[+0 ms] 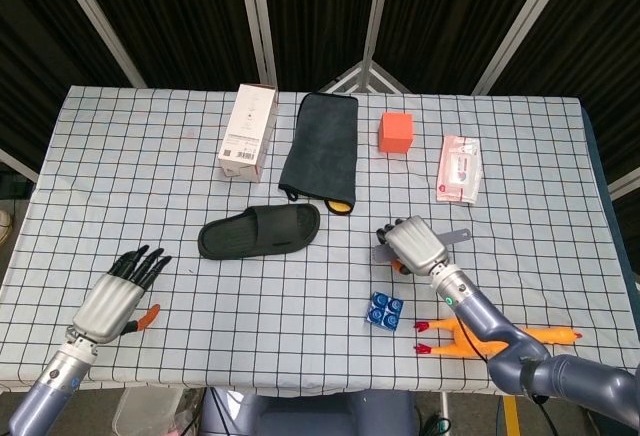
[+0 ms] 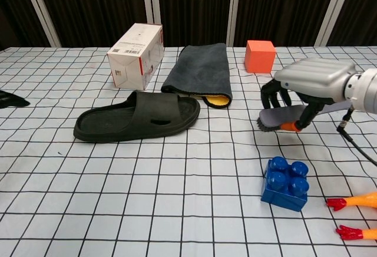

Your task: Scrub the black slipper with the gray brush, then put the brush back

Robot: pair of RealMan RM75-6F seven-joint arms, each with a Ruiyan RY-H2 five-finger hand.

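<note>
The black slipper [image 1: 259,231] [image 2: 136,117] lies flat, left of the table's middle, toe end to the right. My right hand [image 1: 411,243] [image 2: 309,84] grips the gray brush [image 2: 283,118] [image 1: 448,235], lifted a little off the cloth, bristles down, well to the right of the slipper. The brush handle sticks out to the right behind the hand. Hovering over the near left part of the table is my left hand [image 1: 124,288], open with fingers spread and holding nothing. Only its fingertips [image 2: 10,99] show at the left edge of the chest view.
A white box [image 1: 248,131], a dark folded towel [image 1: 320,149], an orange cube [image 1: 396,132] and a flat packet [image 1: 459,169] lie along the back. A blue toy brick [image 1: 384,310] and a rubber chicken [image 1: 480,334] sit near the front right, just below the right hand.
</note>
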